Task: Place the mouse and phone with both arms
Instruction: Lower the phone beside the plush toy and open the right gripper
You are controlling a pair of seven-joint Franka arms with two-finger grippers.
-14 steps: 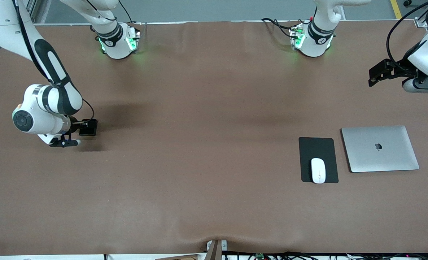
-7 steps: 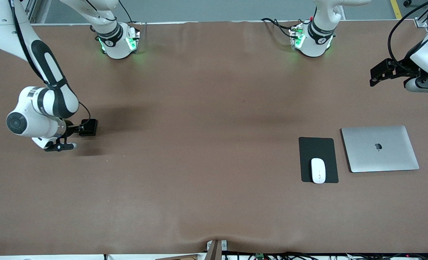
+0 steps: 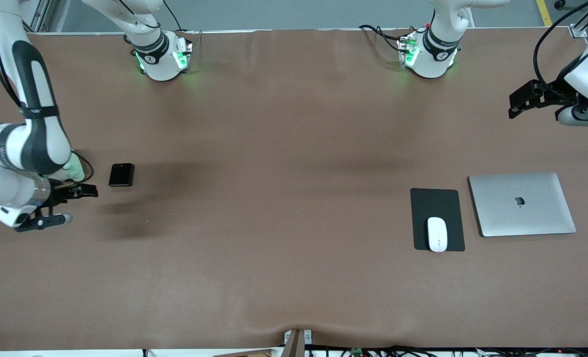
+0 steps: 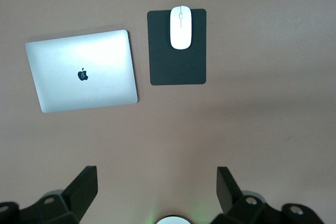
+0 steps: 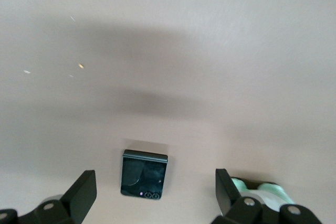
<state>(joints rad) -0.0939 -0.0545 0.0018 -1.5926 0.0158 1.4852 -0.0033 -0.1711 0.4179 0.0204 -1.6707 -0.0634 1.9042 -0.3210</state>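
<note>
1. Since a second ago: right gripper [image 3: 71, 191] withdrawn from the phone [image 3: 121, 174] toward the right arm's end of the table, now clear of it with bare tabletop between; left gripper [image 3: 522, 99] barely shifted; mouse, pad and laptop unmoved.
2. Right gripper: fingers [image 5: 81, 192] spread wide apart, nothing between them, hanging over the brown table [image 3: 274, 198] near its edge at the right arm's end.
3. Phone: small, glossy black, lying flat on the table, touching neither gripper, well apart from the other items; camera lenses visible at one edge in the right wrist view [image 5: 144, 167].
4. Left gripper: raised over the table at the left arm's end, fingers [image 4: 84, 187] spread wide apart and holding nothing, waiting.
5. Mouse [image 3: 437, 234]: white, with a thin grey centre line, resting on the black mouse pad [image 3: 437, 208] at the pad's end nearer the front camera; also seen in the left wrist view [image 4: 180, 20], on the pad [image 4: 177, 61].
6. Closed silver laptop [image 3: 522, 204]: lying flat just beside the pad, toward the left arm's end, a narrow strip of table between them; also in the left wrist view [image 4: 81, 71].
</note>
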